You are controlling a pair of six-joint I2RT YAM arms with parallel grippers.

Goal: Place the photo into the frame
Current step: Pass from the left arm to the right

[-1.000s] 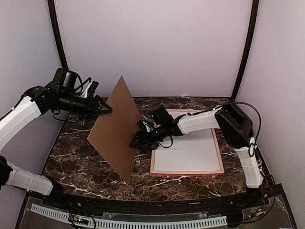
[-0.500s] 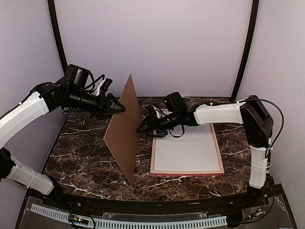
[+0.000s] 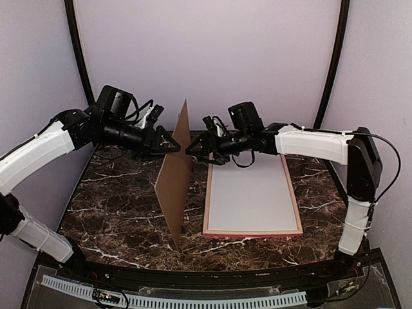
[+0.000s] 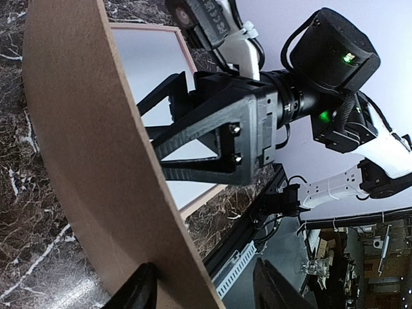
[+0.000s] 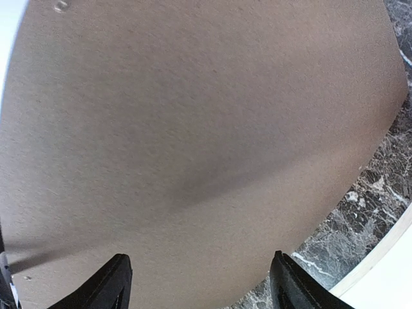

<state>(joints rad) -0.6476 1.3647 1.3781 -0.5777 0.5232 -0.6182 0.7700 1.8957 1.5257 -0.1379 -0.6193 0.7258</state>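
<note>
Board (image 3: 172, 187) left of frame (image 3: 251, 234) (just beside)

From up high behind the arms, looking down over the whole desk (image 3: 116, 212). From the left wrist, close up, looking along the edge of the brown board (image 4: 84, 161). From the right wrist, almost pressed against the flat face of that same board. Shared by all three: the board.
</note>
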